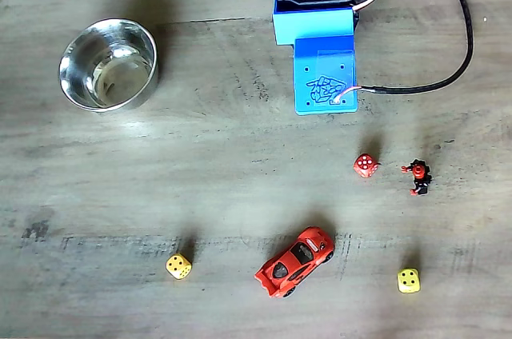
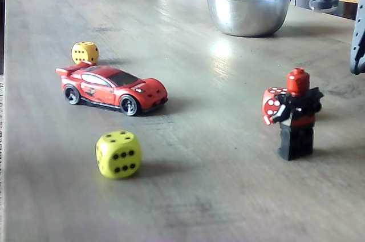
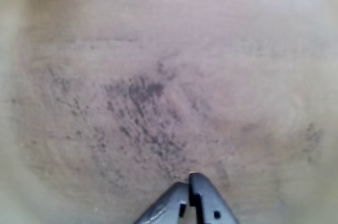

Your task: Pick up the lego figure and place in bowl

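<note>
Arm (image 1: 324,3) cut off by top edge in a fixed view, so I see base and blue bracket only. Red die (image 2: 272,104) half hidden behind lego figure (image 2: 297,115) in a fixed view. Wrist view blurred: table (image 3: 158,76) grain smeared, gripper (image 3: 189,182) tips cropped at bottom edge.

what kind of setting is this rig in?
Probably a home or hobby tabletop, not a lab: a worn wooden table strewn with toys, namely a red toy car, dice and a lego figure, plus a steel kitchen bowl.
</note>
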Robot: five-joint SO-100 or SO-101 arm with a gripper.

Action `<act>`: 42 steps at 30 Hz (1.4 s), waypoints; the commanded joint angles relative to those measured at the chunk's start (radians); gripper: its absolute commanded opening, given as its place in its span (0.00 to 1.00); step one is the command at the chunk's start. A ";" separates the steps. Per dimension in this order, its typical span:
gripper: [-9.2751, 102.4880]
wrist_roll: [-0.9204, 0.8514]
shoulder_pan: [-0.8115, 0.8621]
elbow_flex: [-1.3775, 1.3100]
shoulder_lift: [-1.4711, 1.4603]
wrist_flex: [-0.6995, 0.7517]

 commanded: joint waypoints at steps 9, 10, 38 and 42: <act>0.08 -0.008 -0.006 -0.078 0.011 -0.198; 0.08 -0.008 -0.006 -0.083 0.011 -0.218; 0.08 -0.008 -0.008 -0.589 -0.491 -0.479; 0.08 -0.008 -0.034 -0.733 -0.664 -0.479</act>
